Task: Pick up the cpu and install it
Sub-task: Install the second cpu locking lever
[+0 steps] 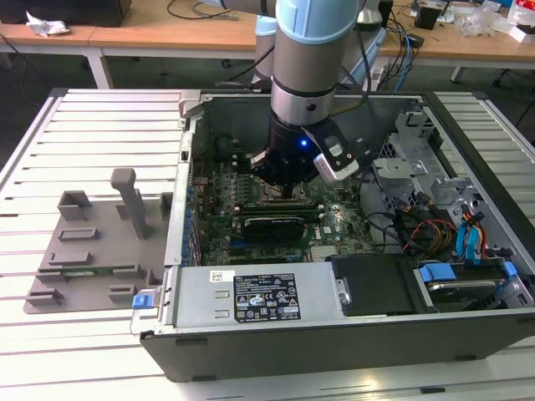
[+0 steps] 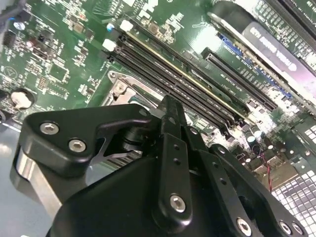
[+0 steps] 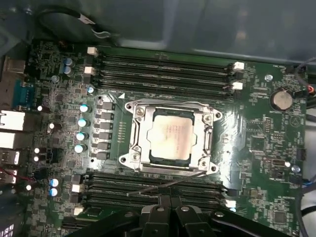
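The cpu [image 3: 170, 136], a small silvery square chip, lies flat inside the metal-rimmed socket frame [image 3: 134, 143] on the green motherboard [image 3: 256, 128]. In the first wrist view my gripper [image 3: 170, 201] hovers beside the socket, over the memory slots, with its two black fingertips pressed together and nothing between them. A thin metal socket lever [image 3: 165, 184] lies across the slots just in front of the fingertips. In the exterior view my gripper [image 1: 284, 189] reaches down into the open computer case [image 1: 251, 351], over the middle of the board. The second wrist view has the gripper [image 2: 170, 106] above the memory slots.
A grey plastic tray [image 1: 92, 242] with posts and slots sits on the slatted table on the exterior view's left. Inside the case are a black expansion card [image 1: 272, 225], memory slots [image 3: 163, 69], a drive cage [image 1: 418, 159], cables and a power supply [image 1: 251, 296] along the near wall.
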